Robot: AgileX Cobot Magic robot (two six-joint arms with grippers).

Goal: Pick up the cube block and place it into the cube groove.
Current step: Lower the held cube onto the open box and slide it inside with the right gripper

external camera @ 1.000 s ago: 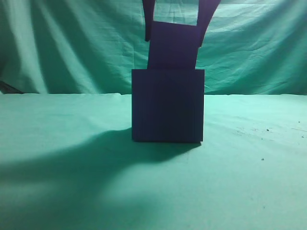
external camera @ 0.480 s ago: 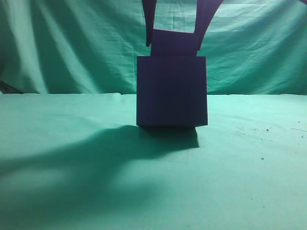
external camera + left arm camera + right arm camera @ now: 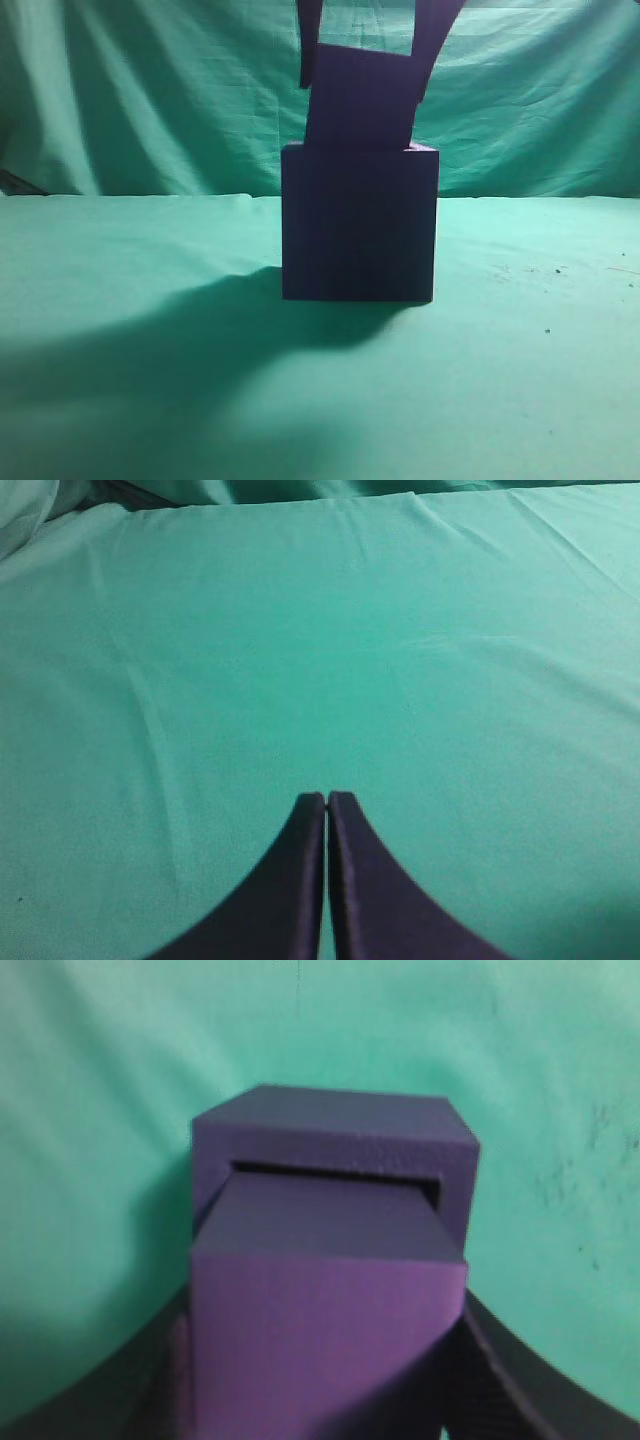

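The cube groove [image 3: 358, 222], a big dark navy-purple box, stands on the green cloth in the middle of the exterior view. The cube block [image 3: 362, 98], a smaller dark purple cube, sticks up out of its top opening, its lower part inside the box. My right gripper [image 3: 364, 45] comes down from above and is shut on the cube block's sides. In the right wrist view the cube block [image 3: 325, 1335] fills the space between the fingers, with the cube groove's rim [image 3: 340, 1140] beyond it. My left gripper [image 3: 327, 798] is shut and empty over bare cloth.
A green cloth [image 3: 520, 330] covers the table and a green cloth backdrop [image 3: 150, 100] hangs behind it. The box casts a large shadow [image 3: 150, 360] to the front left.
The box was lifted off the cloth with the block half a second ago; now it rests on the cloth again, slightly right of where it began, with more of the block showing above it.
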